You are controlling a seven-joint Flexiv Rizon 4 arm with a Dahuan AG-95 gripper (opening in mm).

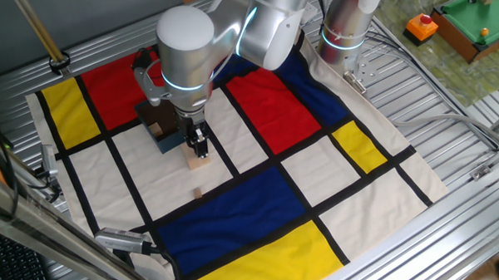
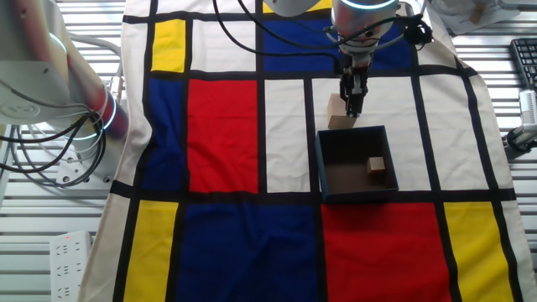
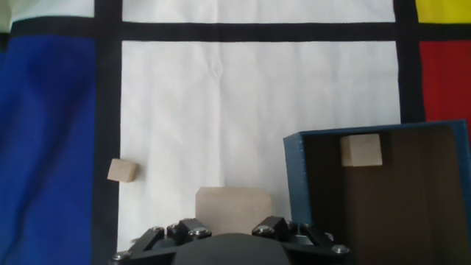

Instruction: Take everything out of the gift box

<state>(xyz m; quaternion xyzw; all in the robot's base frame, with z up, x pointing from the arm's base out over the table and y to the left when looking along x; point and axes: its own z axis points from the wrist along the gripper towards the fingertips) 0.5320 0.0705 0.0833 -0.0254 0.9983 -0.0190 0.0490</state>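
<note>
The blue-grey gift box (image 2: 323, 159) stands on the cloth, dark brown inside, with a small tan-brown block (image 2: 376, 165) in it. The box (image 3: 296, 177) and that block (image 3: 361, 150) also show in the hand view. In one fixed view the box (image 1: 165, 141) is half hidden behind the arm. The pale beige cube (image 2: 337, 113) rests on a white panel just outside the box's wall. My gripper (image 2: 352, 105) is straight over the cube (image 1: 199, 162), fingertips at its top. The hand view shows the cube (image 3: 232, 208) close under the hand, with the fingertips in view. Another small wooden block (image 3: 121, 171) lies loose on the cloth (image 1: 198, 192).
A patterned cloth (image 1: 260, 198) of red, blue, yellow and white panels covers the metal table. A green-topped wooden toy table (image 1: 474, 20) and an orange box (image 1: 421, 27) stand at the far right. The base of my own arm (image 2: 50, 75) stands at the cloth's edge.
</note>
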